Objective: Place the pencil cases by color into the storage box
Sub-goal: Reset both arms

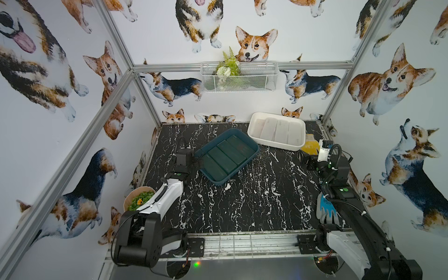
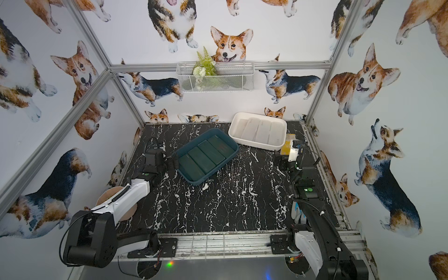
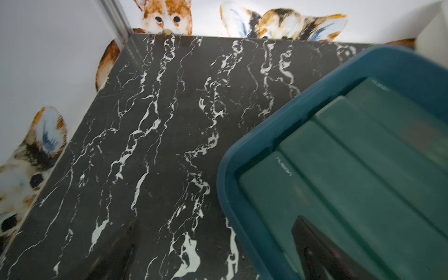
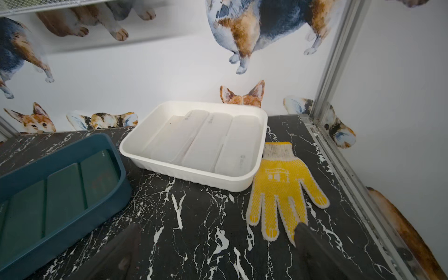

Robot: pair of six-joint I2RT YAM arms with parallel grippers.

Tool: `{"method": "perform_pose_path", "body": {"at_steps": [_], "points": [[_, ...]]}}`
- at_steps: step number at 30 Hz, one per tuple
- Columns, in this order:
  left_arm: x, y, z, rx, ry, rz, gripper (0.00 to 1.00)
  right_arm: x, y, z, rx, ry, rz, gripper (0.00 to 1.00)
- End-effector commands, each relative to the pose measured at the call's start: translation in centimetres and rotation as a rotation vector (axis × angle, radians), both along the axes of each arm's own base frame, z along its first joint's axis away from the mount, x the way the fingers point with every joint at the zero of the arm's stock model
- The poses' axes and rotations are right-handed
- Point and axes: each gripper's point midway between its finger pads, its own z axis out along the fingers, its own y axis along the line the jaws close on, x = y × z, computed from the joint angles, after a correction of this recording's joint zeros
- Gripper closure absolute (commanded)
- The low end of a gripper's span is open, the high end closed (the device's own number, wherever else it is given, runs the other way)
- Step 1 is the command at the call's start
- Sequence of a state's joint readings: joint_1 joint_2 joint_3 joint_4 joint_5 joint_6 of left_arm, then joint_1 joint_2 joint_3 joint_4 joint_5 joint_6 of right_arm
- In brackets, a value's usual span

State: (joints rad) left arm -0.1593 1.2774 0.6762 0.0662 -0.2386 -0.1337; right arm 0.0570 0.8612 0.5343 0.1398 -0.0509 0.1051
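Several dark green pencil cases (image 1: 228, 155) (image 3: 339, 169) lie side by side in the blue storage box (image 1: 249, 143) (image 4: 116, 157) mid-table. Several frosted white pencil cases (image 1: 278, 131) (image 4: 211, 145) fill the white storage box (image 1: 278, 145) (image 4: 194, 177) at the back right. My left gripper (image 1: 197, 162) (image 3: 218, 242) is open and empty at the blue box's left corner. One of its fingers (image 3: 312, 242) hangs over a green case and the other is over the table outside the rim. My right gripper (image 1: 306, 162) (image 4: 215, 240) is open and empty above bare table in front of the white box.
A yellow glove (image 4: 281, 184) lies flat beside the white box, close to my right gripper. A blue-grey glove (image 1: 326, 208) sits under the right arm. A bowl of greens (image 1: 138, 198) stands at the front left. A wire basket (image 1: 238, 76) hangs on the back wall.
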Motion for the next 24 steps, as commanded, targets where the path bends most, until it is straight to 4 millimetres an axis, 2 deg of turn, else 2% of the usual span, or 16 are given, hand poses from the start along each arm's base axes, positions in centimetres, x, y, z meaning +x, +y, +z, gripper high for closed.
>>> {"method": "perform_pose_path", "body": {"at_steps": [1, 5, 9, 12, 15, 19, 24], "points": [[1.0, 1.9, 1.0, 0.087, -0.099, 0.082, 0.0, 1.2, -1.1, 0.9, 0.01, -0.094, -0.051, 0.0], [0.8, 2.1, 0.1, 0.104, -0.142, 0.085, 0.0, 1.7, -1.8, -1.7, -0.017, -0.054, -0.09, 0.0], [0.9, 2.5, -2.3, 0.147, -0.129, 0.087, 0.0, 2.2, -2.5, -4.3, -0.035, -0.005, -0.129, 0.0], [1.5, 1.6, -3.7, 0.146, -0.099, 0.032, 0.0, 2.5, -3.2, -6.2, -0.056, 0.02, -0.162, 0.0], [2.2, 1.1, -3.1, 0.147, -0.157, -0.01, 0.0, 2.5, -4.0, -8.1, -0.079, 0.041, -0.211, 0.0], [2.3, 0.0, -3.6, 0.149, -0.196, -0.085, 0.0, 2.5, -4.1, -9.2, -0.097, 0.042, -0.21, 0.0], [2.0, 0.9, -3.8, 0.13, -0.236, -0.044, 0.0, 2.7, -3.2, -10.0, -0.101, 0.046, -0.15, 0.0]]}}
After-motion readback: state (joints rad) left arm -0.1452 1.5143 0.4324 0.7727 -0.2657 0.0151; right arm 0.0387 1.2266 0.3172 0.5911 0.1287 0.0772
